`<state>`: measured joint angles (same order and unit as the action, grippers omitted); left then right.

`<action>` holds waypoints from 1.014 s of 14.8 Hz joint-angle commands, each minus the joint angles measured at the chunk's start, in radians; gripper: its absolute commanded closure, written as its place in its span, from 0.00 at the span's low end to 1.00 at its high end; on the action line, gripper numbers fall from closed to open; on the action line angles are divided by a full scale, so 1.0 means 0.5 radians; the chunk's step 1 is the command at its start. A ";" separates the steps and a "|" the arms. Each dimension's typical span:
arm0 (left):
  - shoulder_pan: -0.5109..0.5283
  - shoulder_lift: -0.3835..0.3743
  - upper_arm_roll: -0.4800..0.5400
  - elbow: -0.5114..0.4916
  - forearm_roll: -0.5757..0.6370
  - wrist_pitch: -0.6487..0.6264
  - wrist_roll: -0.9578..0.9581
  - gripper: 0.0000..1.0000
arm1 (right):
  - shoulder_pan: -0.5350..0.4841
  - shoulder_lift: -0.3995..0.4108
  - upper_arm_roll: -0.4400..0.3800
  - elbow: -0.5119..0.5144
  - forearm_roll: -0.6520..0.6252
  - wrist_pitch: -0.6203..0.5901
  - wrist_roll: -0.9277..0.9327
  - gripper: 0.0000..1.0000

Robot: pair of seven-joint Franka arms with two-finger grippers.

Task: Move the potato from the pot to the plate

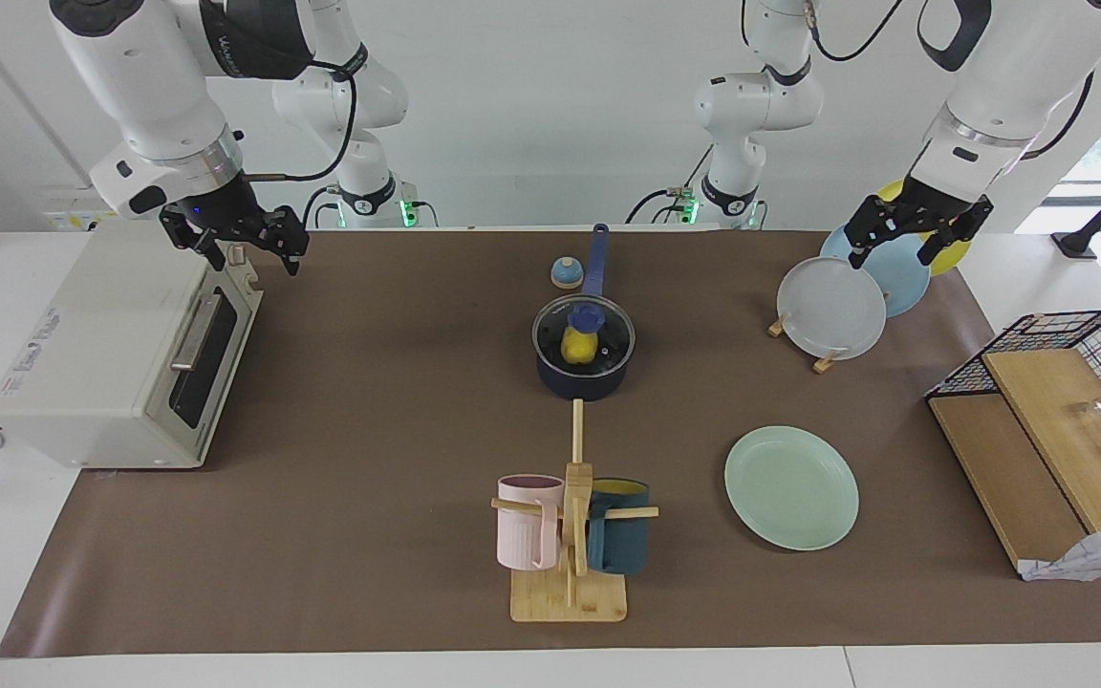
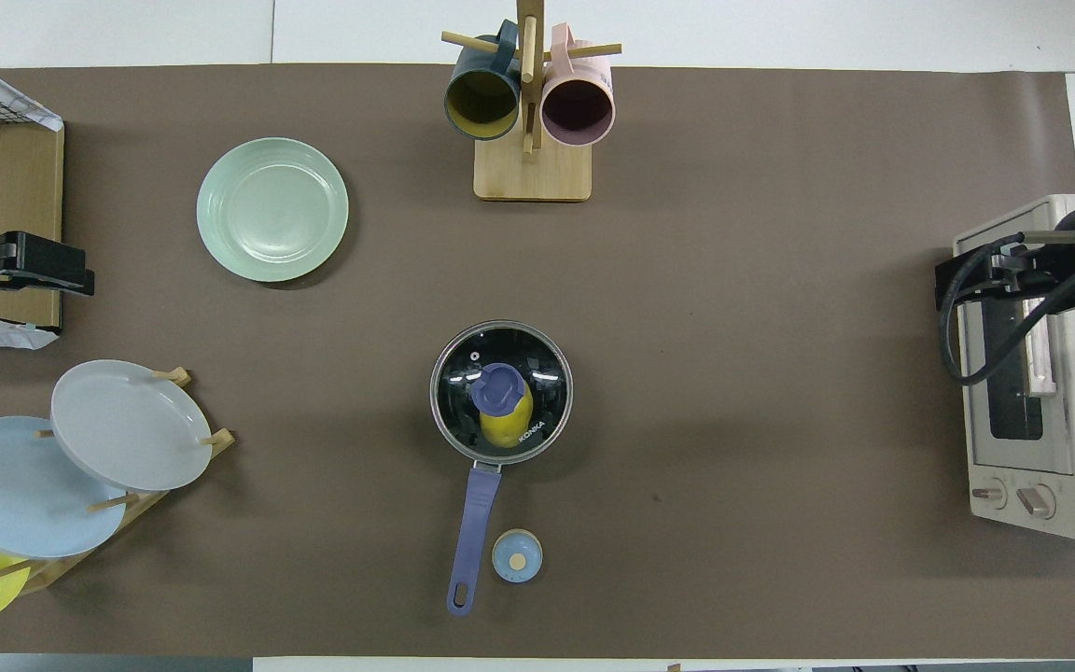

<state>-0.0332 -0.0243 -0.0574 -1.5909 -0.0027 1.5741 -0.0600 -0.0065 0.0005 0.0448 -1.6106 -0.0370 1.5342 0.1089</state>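
Potato [image 1: 579, 346] lying inside the pot [image 1: 581, 382] at mid-table, shut under a glass lid [image 1: 611, 336] and half hidden by its knob, so probably calling for the lid off before any lift. Plate [image 1: 791, 487] flat and bare, farther from the robots than the pot and toward the left arm's end, ready to receive. Left gripper [image 1: 902, 247] raised near the grey plate [image 1: 832, 308] on the rack, right gripper [image 1: 249, 256] raised over the toaster oven [image 1: 120, 363], both seemingly spread wide, holding nothing, waiting well apart from the pot.
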 commanded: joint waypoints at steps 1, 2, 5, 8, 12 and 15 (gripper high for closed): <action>0.023 -0.040 -0.017 -0.043 0.030 0.003 -0.006 0.00 | -0.024 -0.019 0.005 -0.012 0.040 0.003 -0.052 0.00; 0.023 -0.040 -0.017 -0.043 0.030 0.003 -0.006 0.00 | -0.024 -0.019 0.008 -0.009 0.040 0.000 -0.055 0.00; 0.023 -0.040 -0.017 -0.043 0.030 0.003 -0.006 0.00 | -0.021 -0.019 0.005 -0.009 0.040 -0.010 -0.049 0.00; 0.023 -0.040 -0.017 -0.043 0.030 0.003 -0.006 0.00 | -0.021 -0.019 0.005 -0.013 0.040 -0.004 -0.031 0.00; 0.023 -0.040 -0.017 -0.040 0.030 0.003 -0.006 0.00 | -0.002 -0.038 0.021 -0.031 0.040 -0.019 -0.113 0.00; 0.023 -0.040 -0.017 -0.043 0.030 0.003 -0.006 0.00 | 0.013 -0.026 0.054 -0.019 0.153 0.024 -0.239 0.00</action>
<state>-0.0332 -0.0243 -0.0574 -1.5909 -0.0027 1.5741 -0.0600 -0.0023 -0.0005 0.0561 -1.6109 -0.0055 1.5347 0.0253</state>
